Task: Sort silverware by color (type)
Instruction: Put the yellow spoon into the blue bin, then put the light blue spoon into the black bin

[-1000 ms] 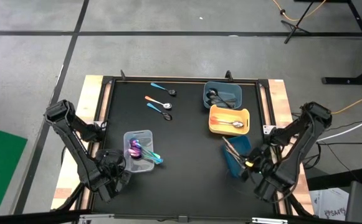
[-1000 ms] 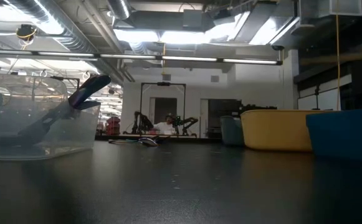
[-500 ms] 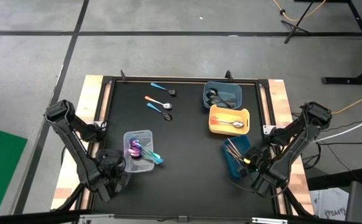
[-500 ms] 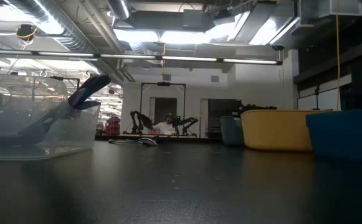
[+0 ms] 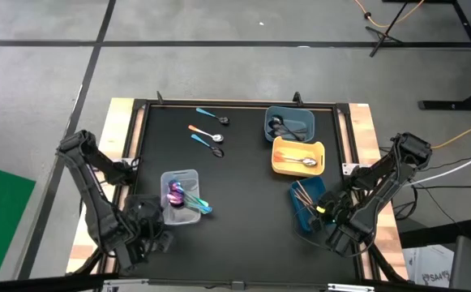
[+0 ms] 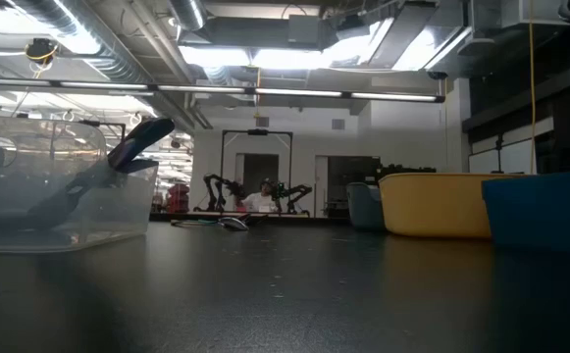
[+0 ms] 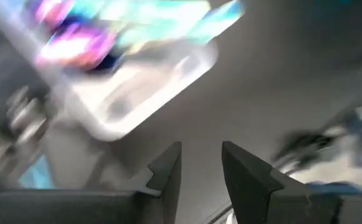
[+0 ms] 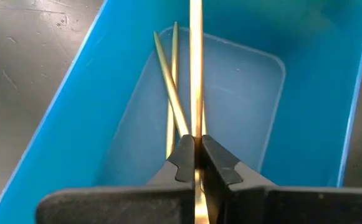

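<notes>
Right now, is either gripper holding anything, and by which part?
The right gripper is shut on a thin gold chopstick over the blue tray. The left gripper is open near the clear tray, holding nothing.

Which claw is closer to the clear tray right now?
Left. The left claw sits just beside the clear tray, at its near-left corner. The right claw is across the table, over the blue tray.

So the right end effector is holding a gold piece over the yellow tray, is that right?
Not quite. The right end effector does hold a gold piece, but over the blue tray, not the yellow tray. The right wrist view shows it, with other gold pieces already lying in that tray.
</notes>
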